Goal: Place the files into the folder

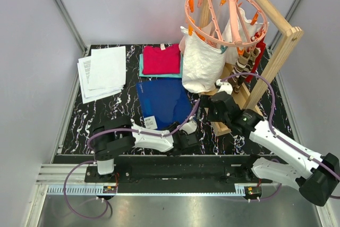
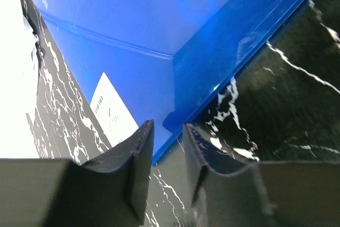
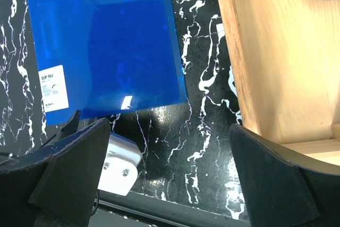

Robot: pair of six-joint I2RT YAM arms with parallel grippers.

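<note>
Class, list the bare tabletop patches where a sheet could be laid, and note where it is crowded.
Free: marble between the paper sheets, the folder and the left arm; a strip between sheets and red clothes. Crowded: far right, with white bag, wooden rack, right arm.

Files [image 1: 102,73] + folder [image 1: 163,102], both lying flat
Files: white A4 shts, fanned stack, far-left. Folder: translucent blue, ctr; white sticker [image 1: 150,122] at near-left cnr.

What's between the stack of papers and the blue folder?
Nothing: the top external view shows only bare black marbled table between the files and the folder. The folded red clothes lie beyond the folder, not between them.
</note>
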